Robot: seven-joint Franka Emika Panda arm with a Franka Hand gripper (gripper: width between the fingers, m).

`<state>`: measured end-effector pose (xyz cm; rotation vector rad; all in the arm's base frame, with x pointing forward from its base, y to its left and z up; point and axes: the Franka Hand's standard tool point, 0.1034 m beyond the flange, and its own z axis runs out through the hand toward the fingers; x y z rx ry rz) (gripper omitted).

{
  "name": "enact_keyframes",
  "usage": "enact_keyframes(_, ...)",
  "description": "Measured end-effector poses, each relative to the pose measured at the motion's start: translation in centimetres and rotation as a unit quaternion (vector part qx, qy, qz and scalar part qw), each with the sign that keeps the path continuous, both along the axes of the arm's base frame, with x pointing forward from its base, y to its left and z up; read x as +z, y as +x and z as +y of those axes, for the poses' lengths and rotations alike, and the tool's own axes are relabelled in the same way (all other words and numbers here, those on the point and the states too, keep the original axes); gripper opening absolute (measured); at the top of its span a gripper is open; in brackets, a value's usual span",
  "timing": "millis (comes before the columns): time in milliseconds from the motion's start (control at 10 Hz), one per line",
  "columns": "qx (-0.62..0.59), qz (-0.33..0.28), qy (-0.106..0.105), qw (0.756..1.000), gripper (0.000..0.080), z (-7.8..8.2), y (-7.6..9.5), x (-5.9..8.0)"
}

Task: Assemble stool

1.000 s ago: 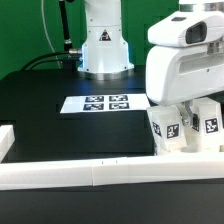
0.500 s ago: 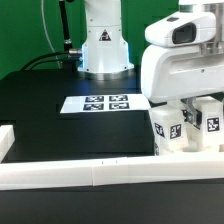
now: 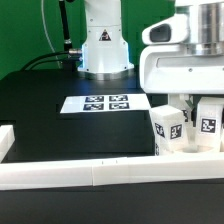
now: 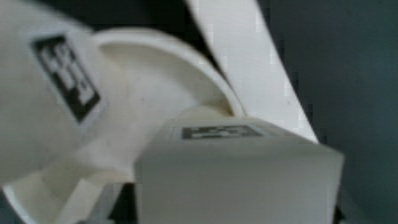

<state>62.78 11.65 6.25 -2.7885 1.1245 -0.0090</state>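
Exterior view: the arm's white gripper hangs at the right of the frame, above tagged white leg blocks near the border rail; whether its jaws are apart or clamped cannot be told. The marker board lies at centre on the black table.

Wrist view: a tagged leg block fills the foreground beside the round seat.

Honestly a lot is lost here. In the exterior view the arm's big white housing runs off the top and right edges and a leg block mostly hides the fingers, so no telling what they're doing. The leg blocks are partly tucked under it, and the one furthest to the exterior view's right is cut by the frame. The wrist view is a blurry close-up: the round seat is cropped, and the tags on the leg blocks are unreadable.
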Motion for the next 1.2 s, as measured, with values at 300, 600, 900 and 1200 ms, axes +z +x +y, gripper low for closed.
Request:
enact_keyframes(300, -0.082, 0.01, 0.008, 0.997, 0.0337, 0.03, 0.02, 0.02)
enact_keyframes(600, -0.153, 0.019, 0.013, 0.988, 0.0337, 0.12, 0.02, 0.03)
enact_keyframes(900, -0.413, 0.027, 0.065, 0.908, 0.0337, 0.49, 0.03, 0.07)
enact_keyframes(1200, -0.556, 0.026, 0.105, 0.824, 0.0337, 0.69, 0.29, 0.05)
